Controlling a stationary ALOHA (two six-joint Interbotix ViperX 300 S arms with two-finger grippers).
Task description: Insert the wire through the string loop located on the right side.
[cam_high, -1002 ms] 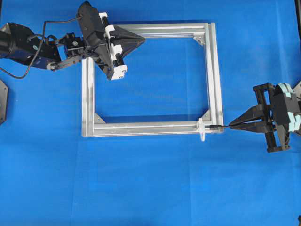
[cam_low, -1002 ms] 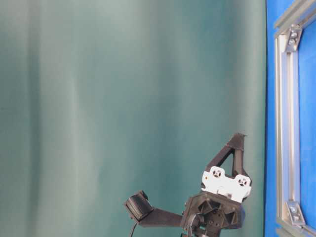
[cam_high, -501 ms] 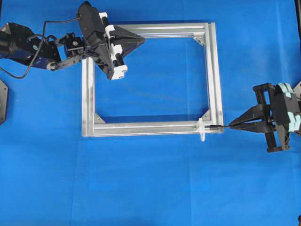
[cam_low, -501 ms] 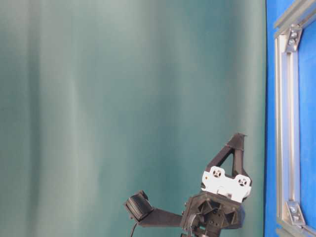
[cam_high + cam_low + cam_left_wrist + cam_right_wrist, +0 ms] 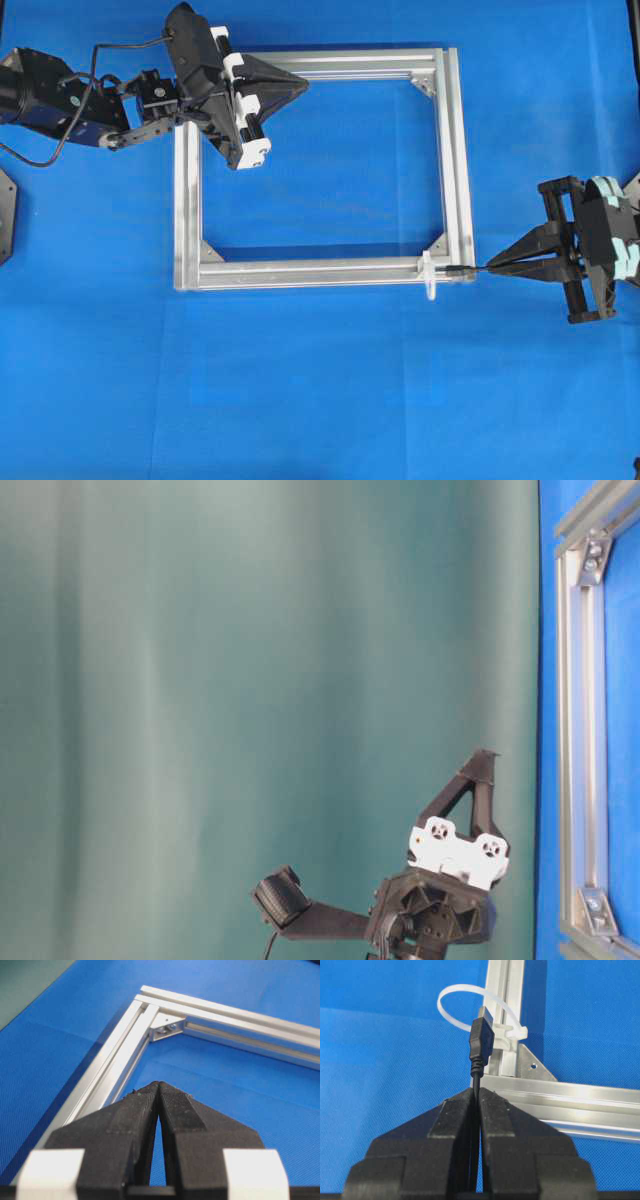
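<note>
One wire [image 5: 481, 1045] plug at string loop [image 5: 465, 997] edge, right hand [image 5: 478, 1094] clamping wire

You see the wire [image 5: 482, 1045], thin and black, its dark plug's metal tip at the opening of the string loop [image 5: 470, 1000], a whitish translucent ring standing off the frame.

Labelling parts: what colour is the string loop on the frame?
Translucent white; the string loop shows best in the right wrist view.

Overhead view straight down, table-level view sideways, wrist views close — all share the frame [image 5: 455, 160].
</note>
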